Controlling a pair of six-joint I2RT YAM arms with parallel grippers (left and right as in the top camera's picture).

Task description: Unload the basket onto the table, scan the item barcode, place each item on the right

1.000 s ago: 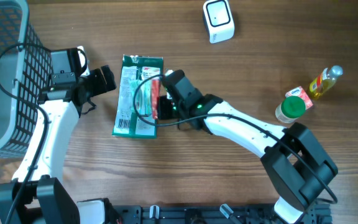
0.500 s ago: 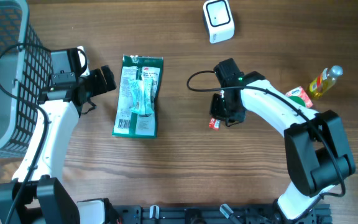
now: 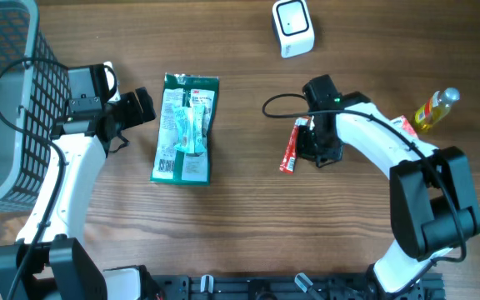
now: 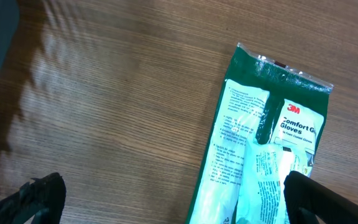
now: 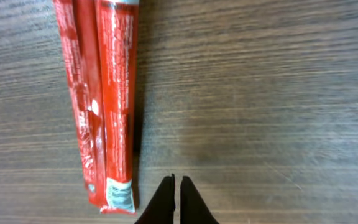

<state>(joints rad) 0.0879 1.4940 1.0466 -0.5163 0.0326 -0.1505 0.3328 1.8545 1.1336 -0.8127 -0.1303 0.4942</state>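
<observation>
Slippage is the chief worry: the long red foil stick packet (image 5: 104, 93) lies flat on the wooden table (image 5: 260, 93), just to the side of the right gripper (image 5: 176, 180), whose fingers are pressed together on nothing. A thin, glossy packet flat on wood gives little edge to catch – a pinch from above could skid it sideways or crease it. Its small barcode (image 5: 120, 196) sits at the end nearest the fingers, so a grasp taken there would likely cover the very patch that has to be read. Lifted by one end, the packet may droop and turn the code away from the white block-shaped barcode scanner (image 3: 293, 27), which stands well apart at the far edge.

The left gripper (image 3: 140, 108) hangs with fingers spread wide, holding nothing, beside the green-and-white packet of gloves (image 3: 186, 129). A grey mesh basket (image 3: 7, 100) fills the left side. To the right are a yellow bottle (image 3: 437, 109) and a green-lidded tub (image 3: 394, 143). The path from packet to scanner looks clear – only the right arm's black cable loop (image 3: 277, 104) arches near it.
</observation>
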